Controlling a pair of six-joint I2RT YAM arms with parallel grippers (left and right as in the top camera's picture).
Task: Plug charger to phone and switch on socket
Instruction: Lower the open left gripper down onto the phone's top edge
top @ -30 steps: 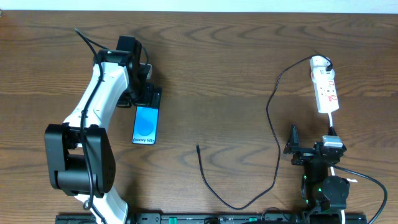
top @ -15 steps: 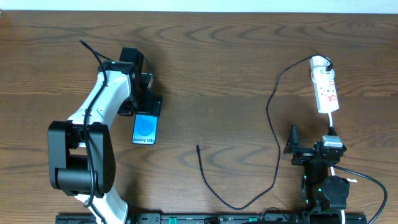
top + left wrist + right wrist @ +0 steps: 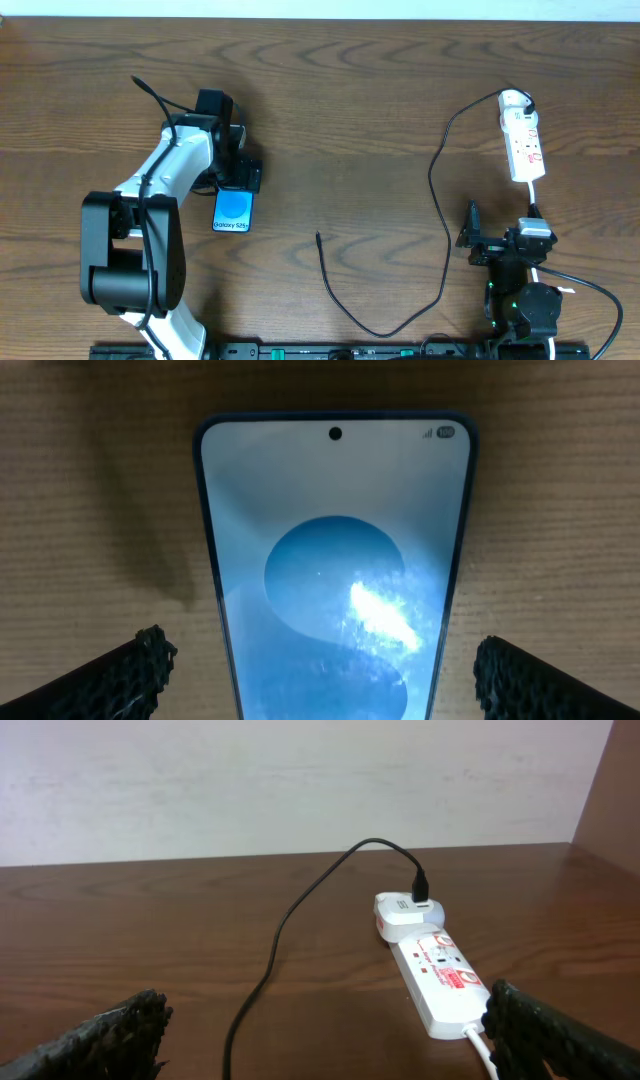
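Left wrist — phone (image 3: 335, 560) flat on table (image 3: 100, 510), between spread left jaws.

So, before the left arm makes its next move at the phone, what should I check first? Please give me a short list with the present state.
1. Left gripper open, one finger on each side of the phone, not touching it: ok.
2. Phone lying flat, screen up and lit: ok.
3. Charger tip in the phone: not ok; it lies loose, apart from the phone, and nothing holds it.
4. Charger's other end seated in the white plug at the end of the power strip: ok.
5. Right gripper open and holding nothing: ok.
6. Power strip switch on: cannot tell.
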